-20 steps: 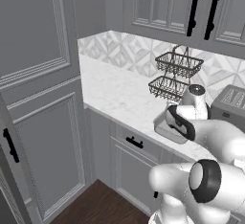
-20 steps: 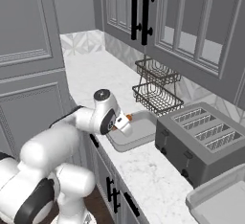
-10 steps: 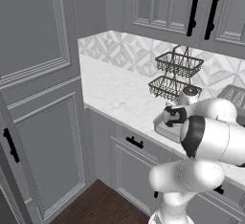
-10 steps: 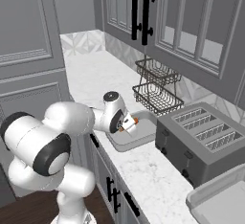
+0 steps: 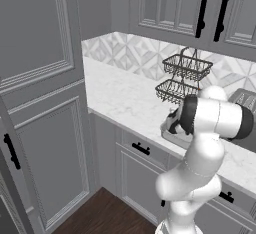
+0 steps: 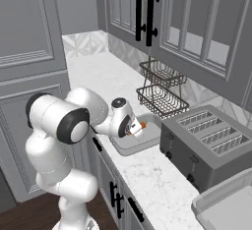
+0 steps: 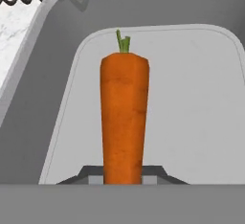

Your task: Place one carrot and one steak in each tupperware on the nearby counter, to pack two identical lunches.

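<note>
— One carrot [image 7: 124, 122] is what I've got on the hand camera. It stands straight up from between the fingers [image 7: 155, 173], thick end high, green stub at 12 o'clock.

— Are they clamped on it?

— Closed against its lower end from both sides, as far as I can see; the tips barely show. From my right base camera the gripper [image 6: 134, 129] sits over the tupperware [image 6: 123, 148] with a speck of orange at its end.

— Where's the tub?

— On the counter [image 6: 98, 79] near the front edge, beside the wire baskets [image 6: 160, 89]; a toaster [image 6: 211, 143] is at 3 o'clock of it. Behind the carrot I see the tub's pale floor and raised grey rim.

— Room?

— Grey panelled cabinets [image 5: 40, 103] with black handles, patterned backsplash [image 5: 135, 53].

— Carrot's look?

— Bright orange, faintly ridged, nearly straight-sided.
</note>
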Controlling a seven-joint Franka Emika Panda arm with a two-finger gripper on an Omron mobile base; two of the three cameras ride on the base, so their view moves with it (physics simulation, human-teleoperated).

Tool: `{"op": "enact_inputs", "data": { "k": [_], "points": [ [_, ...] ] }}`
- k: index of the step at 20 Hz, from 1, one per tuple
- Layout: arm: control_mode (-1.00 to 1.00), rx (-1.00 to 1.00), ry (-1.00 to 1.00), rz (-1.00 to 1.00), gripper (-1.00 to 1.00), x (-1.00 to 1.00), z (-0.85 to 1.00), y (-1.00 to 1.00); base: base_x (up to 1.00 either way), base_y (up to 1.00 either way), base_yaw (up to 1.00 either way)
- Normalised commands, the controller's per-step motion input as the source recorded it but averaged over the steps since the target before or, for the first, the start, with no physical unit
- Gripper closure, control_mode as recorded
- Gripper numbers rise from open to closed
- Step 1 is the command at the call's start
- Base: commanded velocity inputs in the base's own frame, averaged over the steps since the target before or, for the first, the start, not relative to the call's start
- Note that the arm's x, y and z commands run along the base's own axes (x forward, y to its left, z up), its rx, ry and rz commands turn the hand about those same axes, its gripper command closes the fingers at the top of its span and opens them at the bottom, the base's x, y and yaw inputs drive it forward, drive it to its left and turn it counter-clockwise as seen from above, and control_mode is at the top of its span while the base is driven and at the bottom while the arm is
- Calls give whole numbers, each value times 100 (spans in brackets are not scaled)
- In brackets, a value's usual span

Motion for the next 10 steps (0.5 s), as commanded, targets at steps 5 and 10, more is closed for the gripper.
{"op": "enact_inputs", "data": {
  "k": [5, 10],
  "points": [
    [-100, 0, 0, -7, -100, 0, 11, 0, 0, 0, 0],
    [-100, -1, -2, -4, -100, -23, 63, 5, 0, 0, 0]
  ]
}}
